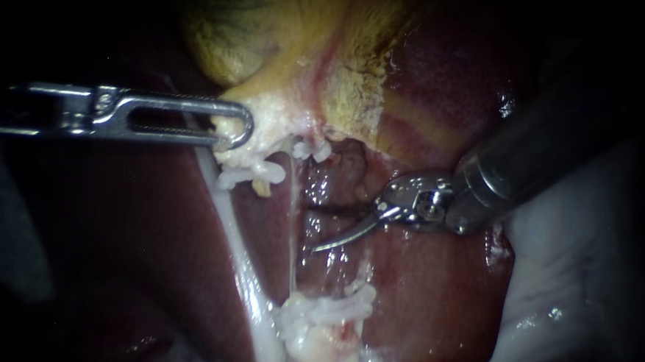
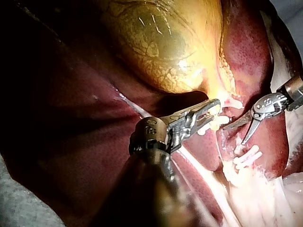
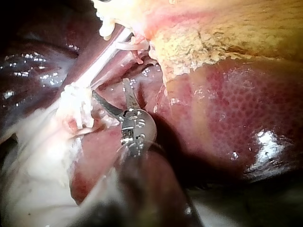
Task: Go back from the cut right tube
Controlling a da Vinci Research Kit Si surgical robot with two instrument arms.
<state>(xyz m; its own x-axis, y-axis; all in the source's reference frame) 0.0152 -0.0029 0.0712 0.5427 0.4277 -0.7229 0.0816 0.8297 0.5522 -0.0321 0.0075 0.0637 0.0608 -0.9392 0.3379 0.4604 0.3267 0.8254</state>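
My left instrument point(image 1: 229, 128) comes in from the left, its slotted jaws shut on the pale tissue at the gallbladder's point(image 1: 271, 31) neck. Just below that grip sit white clips point(image 1: 253, 174). A second group of white clips point(image 1: 330, 307) lies lower down, and only a thin pale strand point(image 1: 291, 223) runs between the two groups. My right instrument point(image 1: 320, 231) has curved blades that stand slightly open beside that strand, holding nothing. The gap between the blades shows in the left wrist view point(image 2: 234, 135) and the right wrist view point(image 3: 110, 87).
A long white tube point(image 1: 235, 235) runs down the left of the clips over the dark red liver point(image 1: 419, 296). Pale glistening tissue point(image 1: 575, 275) lies at the right under the right instrument's shaft. Whitish fatty tissue point(image 3: 33, 156) spreads beyond the lower clips.
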